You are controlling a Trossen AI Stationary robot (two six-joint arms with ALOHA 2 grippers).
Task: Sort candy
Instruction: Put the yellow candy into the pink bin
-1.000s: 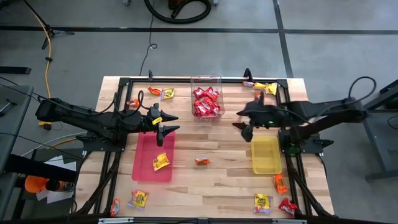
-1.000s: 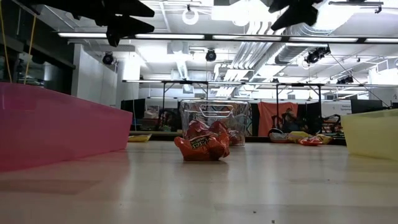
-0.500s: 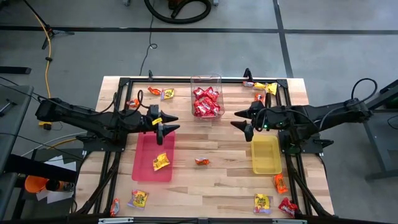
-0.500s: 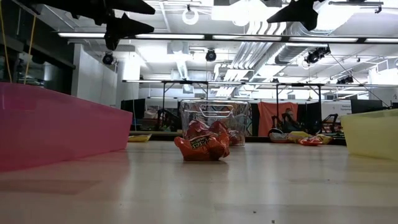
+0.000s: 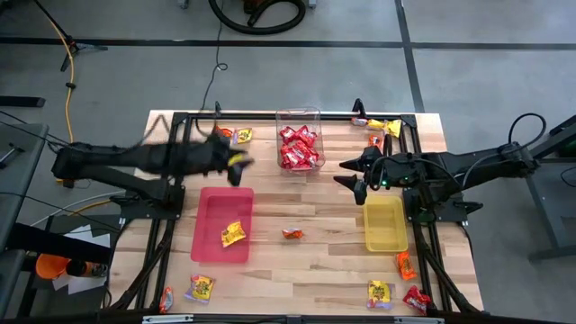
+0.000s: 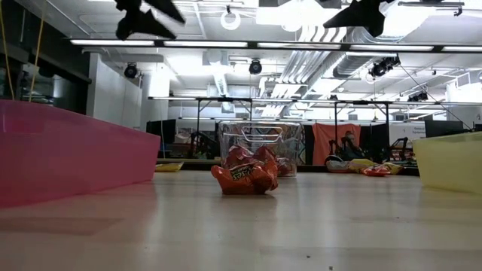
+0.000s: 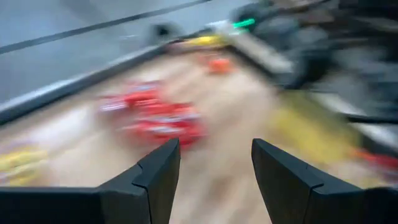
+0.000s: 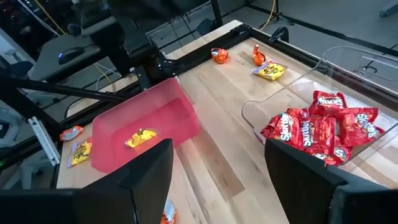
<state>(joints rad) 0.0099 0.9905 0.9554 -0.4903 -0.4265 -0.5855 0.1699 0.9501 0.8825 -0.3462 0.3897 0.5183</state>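
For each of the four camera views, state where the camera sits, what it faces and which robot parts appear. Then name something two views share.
High view: overhead, looking down; both arms, pink tray, yellow tray.
Low view: table height, facing an orange candy; grippers overhead.
Left wrist view: behind the open left gripper; blurred.
Right wrist view: behind the open right gripper.
Shared: clear tub of red candy, high and right wrist.

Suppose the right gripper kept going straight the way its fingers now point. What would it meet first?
Probably the clear tub of red candy packets. The right gripper, open and empty, points across the table with the tub's near wall just ahead and slightly to one side. Its height above the table is unclear, so it could pass over the rim.
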